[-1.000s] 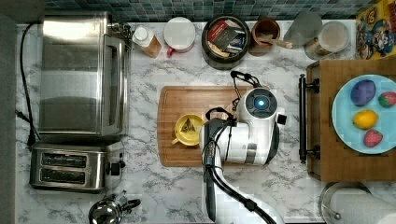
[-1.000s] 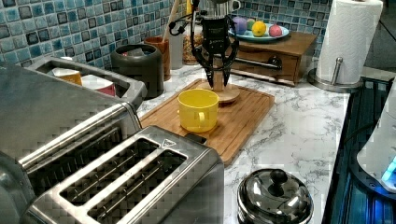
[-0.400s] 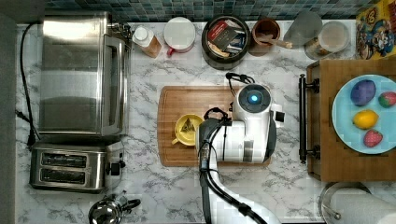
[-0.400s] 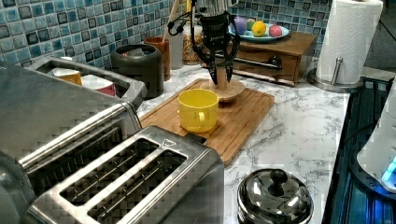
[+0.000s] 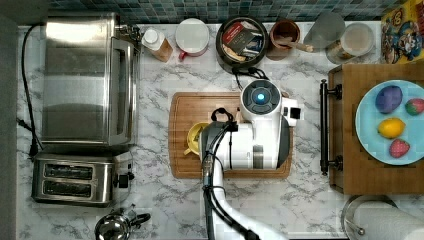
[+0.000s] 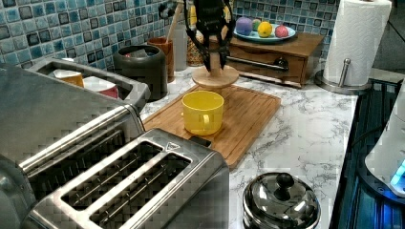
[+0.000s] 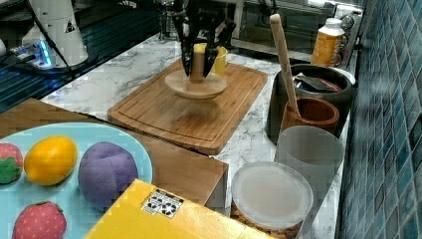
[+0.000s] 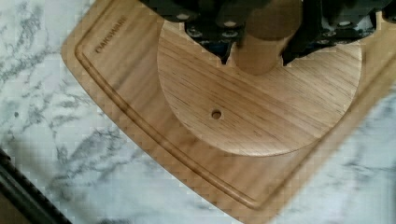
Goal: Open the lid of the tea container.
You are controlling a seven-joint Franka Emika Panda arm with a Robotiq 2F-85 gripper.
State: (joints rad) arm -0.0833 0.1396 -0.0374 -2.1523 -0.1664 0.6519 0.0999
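While the end effector (image 7: pixel 199 59) grips the wooden lid (image 7: pixel 195 83) by its upright knob over the cutting board (image 7: pixel 186 107), the open tea container (image 5: pixel 242 39) stands well behind it; rigid, light, best held there.

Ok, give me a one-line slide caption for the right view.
Gripper straddles the wooden lid's knob above the cutting board; tea container stands open.
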